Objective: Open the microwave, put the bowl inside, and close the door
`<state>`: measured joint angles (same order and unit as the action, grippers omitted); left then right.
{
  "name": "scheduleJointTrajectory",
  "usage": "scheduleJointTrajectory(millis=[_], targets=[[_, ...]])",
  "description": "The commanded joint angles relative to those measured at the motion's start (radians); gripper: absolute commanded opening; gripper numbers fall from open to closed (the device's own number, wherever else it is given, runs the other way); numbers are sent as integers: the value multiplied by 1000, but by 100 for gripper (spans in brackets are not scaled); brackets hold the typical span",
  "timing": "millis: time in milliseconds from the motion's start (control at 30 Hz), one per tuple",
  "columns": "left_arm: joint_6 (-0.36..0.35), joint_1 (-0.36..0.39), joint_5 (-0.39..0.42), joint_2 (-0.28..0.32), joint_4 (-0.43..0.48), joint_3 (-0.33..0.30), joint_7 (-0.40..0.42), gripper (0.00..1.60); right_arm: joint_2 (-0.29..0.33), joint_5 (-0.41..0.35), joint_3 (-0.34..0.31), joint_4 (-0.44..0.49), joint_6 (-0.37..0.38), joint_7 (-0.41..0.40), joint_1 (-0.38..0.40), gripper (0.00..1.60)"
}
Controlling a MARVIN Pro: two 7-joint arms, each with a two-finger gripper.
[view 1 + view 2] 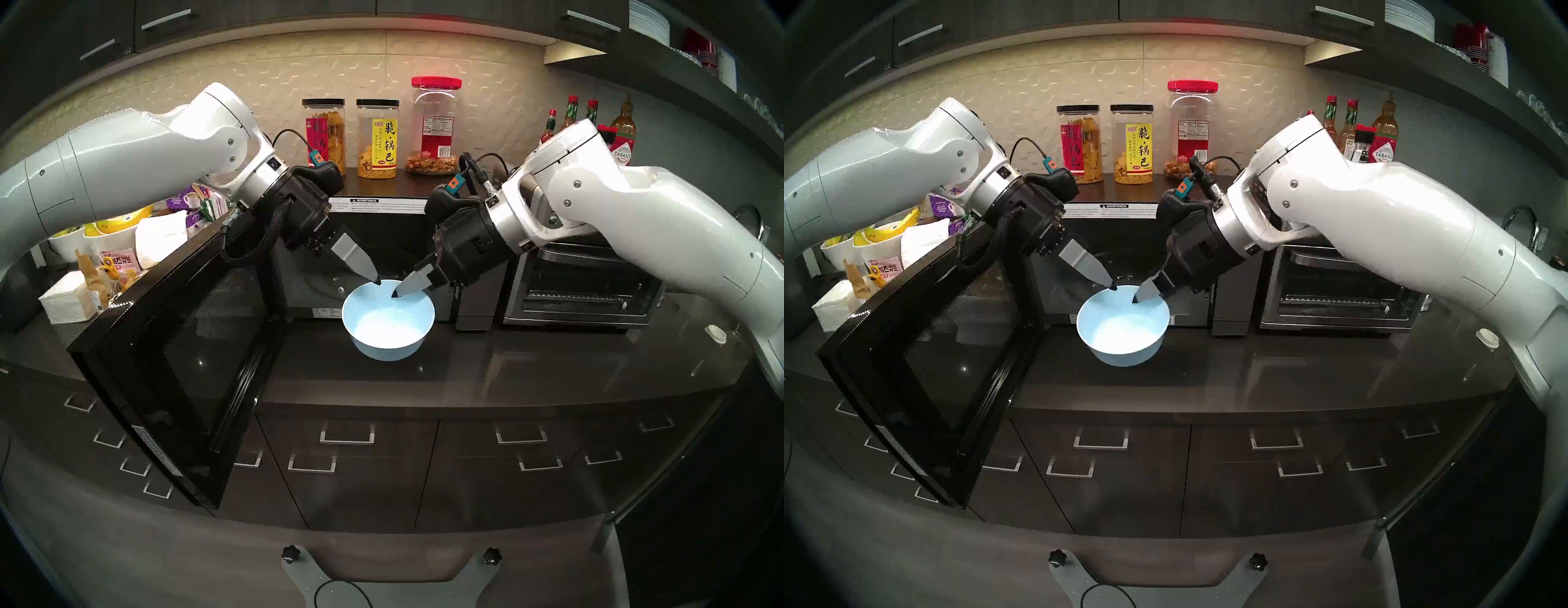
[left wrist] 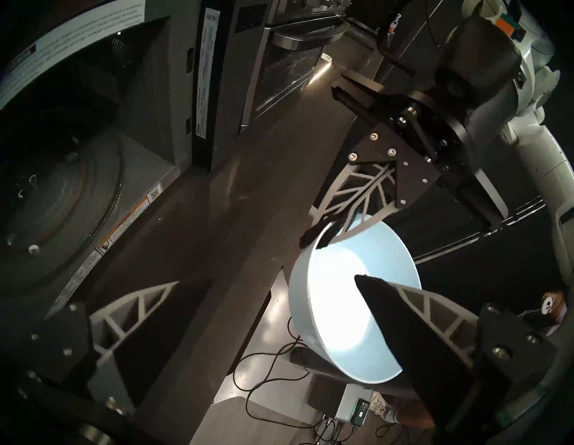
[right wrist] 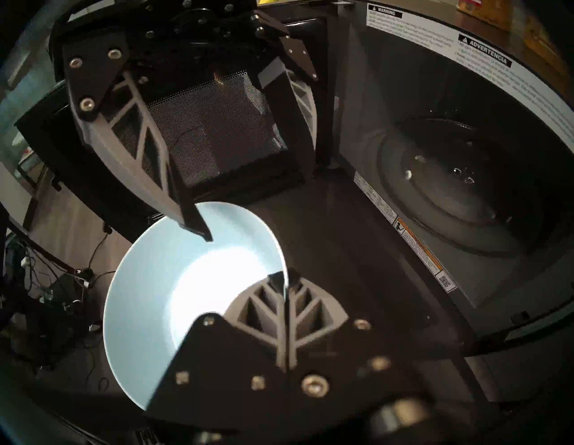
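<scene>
Dark kitchen counter [image 1: 530, 373] holds the big black microwave [image 1: 382, 259] with its glossy black door [image 1: 178, 361] already swung open on the left, and the right gripper [image 3: 287, 284], pinched on the rim, holds the small light-blue plastic bowl [image 1: 388, 325] near the opening while the left gripper [image 2: 267, 279] is spread wide, so putting it inside and shutting the door are left

toaster oven [image 1: 581, 288] top: behind right arm | bananas [image 1: 114, 223]: partly behind left arm (bowls [image 1: 68, 244] too)
</scene>
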<state>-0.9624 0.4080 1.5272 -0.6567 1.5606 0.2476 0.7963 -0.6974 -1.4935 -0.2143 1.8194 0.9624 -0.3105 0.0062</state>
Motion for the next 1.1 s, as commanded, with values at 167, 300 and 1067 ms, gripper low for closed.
scheduleJointTrajectory(millis=[167, 300, 1067], targets=[[2, 78, 11, 102, 61, -29, -12, 160, 2, 6, -5, -5, -2, -3, 7, 0], [2, 103, 10, 145, 87, -35, -16, 160, 3, 11, -1, -6, -2, -5, 4, 0], [2, 235, 19, 377, 284, 11, -17, 160, 7, 26, 7, -19, -6, -18, -4, 0]])
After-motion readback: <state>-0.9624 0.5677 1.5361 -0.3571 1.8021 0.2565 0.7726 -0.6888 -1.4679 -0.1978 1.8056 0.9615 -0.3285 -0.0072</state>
